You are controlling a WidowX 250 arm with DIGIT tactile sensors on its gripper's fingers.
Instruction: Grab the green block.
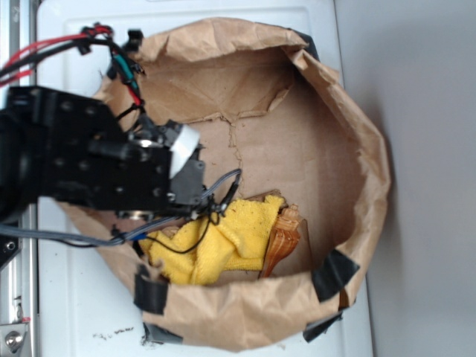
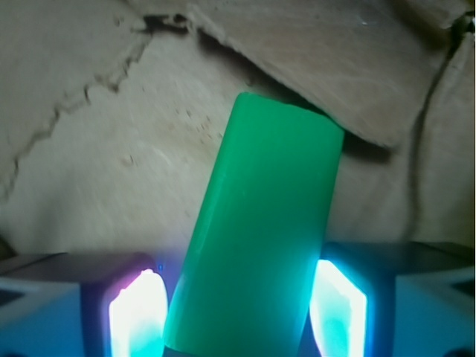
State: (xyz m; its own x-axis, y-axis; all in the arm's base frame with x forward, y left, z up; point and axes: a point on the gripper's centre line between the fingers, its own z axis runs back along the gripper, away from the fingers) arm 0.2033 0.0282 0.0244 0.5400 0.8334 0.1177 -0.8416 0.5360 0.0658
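Wrist view only: one green block (image 2: 260,230) sits lengthwise between the two lit fingers (image 2: 137,312), tilted slightly right, far end lying on the torn brown paper floor (image 2: 89,149). Both pads look right against its sides — the gripper (image 2: 238,316) reads as clamped on the block, though glare blurs the contact edges. The block doesn't show in the exterior view; the arm (image 1: 82,160) covers that spot.

Exterior view only: one brown paper bag (image 1: 357,149) rolled open on a white surface (image 1: 67,297), black tape patches (image 1: 333,274) along its rim. Inside, one crumpled yellow cloth (image 1: 223,242) at the near wall, one brown seashell (image 1: 284,238) touching its right edge. Arm reaches in from the left — red and black cables (image 1: 52,48) trail off its back.
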